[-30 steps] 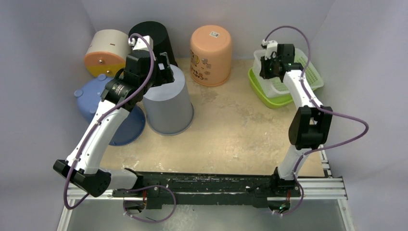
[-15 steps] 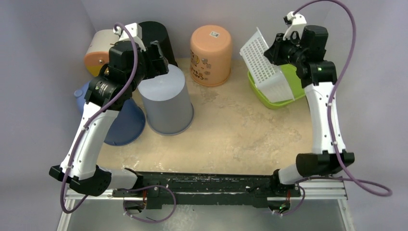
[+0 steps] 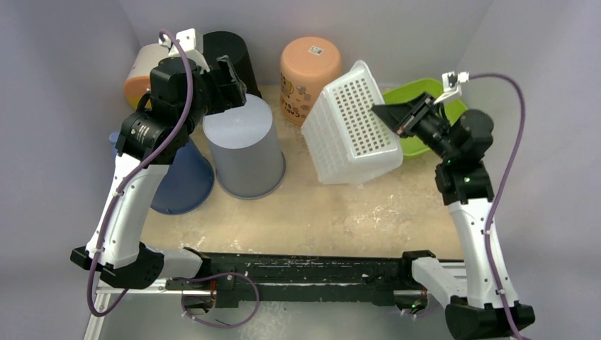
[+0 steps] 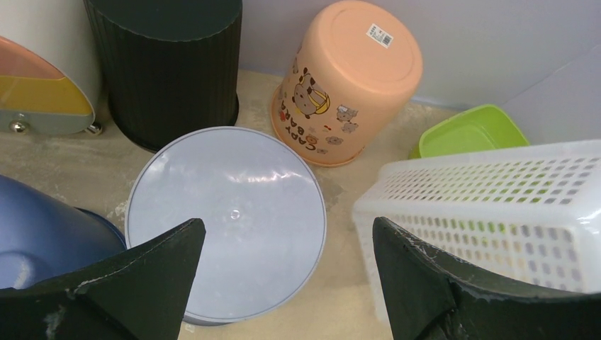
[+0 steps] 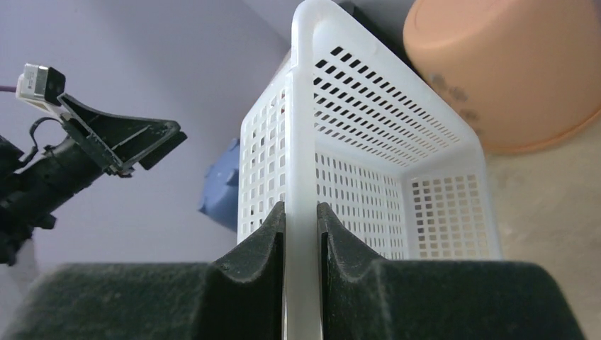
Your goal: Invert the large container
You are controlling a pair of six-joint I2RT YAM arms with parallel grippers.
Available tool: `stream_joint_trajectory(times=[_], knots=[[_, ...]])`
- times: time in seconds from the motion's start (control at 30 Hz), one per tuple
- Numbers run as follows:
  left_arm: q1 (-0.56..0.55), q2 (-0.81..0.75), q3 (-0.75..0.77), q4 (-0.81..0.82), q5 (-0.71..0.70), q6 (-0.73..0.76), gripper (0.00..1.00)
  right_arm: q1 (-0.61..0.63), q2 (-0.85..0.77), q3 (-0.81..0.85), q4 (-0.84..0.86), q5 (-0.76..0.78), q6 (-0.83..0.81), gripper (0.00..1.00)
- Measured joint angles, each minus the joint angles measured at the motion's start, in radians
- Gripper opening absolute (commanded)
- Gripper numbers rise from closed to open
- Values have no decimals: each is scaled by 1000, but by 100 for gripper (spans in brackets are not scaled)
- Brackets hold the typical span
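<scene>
Tabletop (image 3: pixel 333 212) lies free along its near edge; upturned grey plastic bucket (image 3: pixel 244 145) and tilted white perforated plastic basket (image 3: pixel 351 124) crowd the middle.

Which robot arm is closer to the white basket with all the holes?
The right. The right end effector is pinching the rim of the white basket, holding it tilted. The left end effector hangs open over the grey upturned bucket, apart from the basket.
</scene>
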Motion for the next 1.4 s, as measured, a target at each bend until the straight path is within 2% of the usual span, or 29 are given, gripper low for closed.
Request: stream_joint_trajectory(times=[0.23, 0.37, 0.5, 0.67, 0.83, 0.9, 1.0, 1.17, 1.4], knots=[[0, 0, 0, 0, 9, 0, 85, 3, -182, -473, 271, -9, 372, 0], [0, 0, 0, 0, 9, 0, 85, 4, -300, -632, 326, 47, 538, 0], [0, 0, 0, 0, 9, 0, 85, 5, -396, -658, 243, 93, 586, 0], [0, 0, -8, 1, 9, -5, 85, 4, -472, -668, 33, 178, 553, 0], [0, 0, -23, 1, 9, -11, 85, 3, -531, -800, -82, 240, 554, 0], [0, 0, -26, 0, 9, -11, 85, 3, -566, -864, -127, 265, 566, 5], [0, -5, -37, 1, 8, -11, 85, 2, -576, -904, -186, 320, 563, 18], [0, -5, -56, 0, 9, -20, 85, 5, -470, -904, -244, 391, 493, 43], [0, -5, -90, 8, 9, -29, 84, 5, -251, -801, -301, 517, 358, 49]])
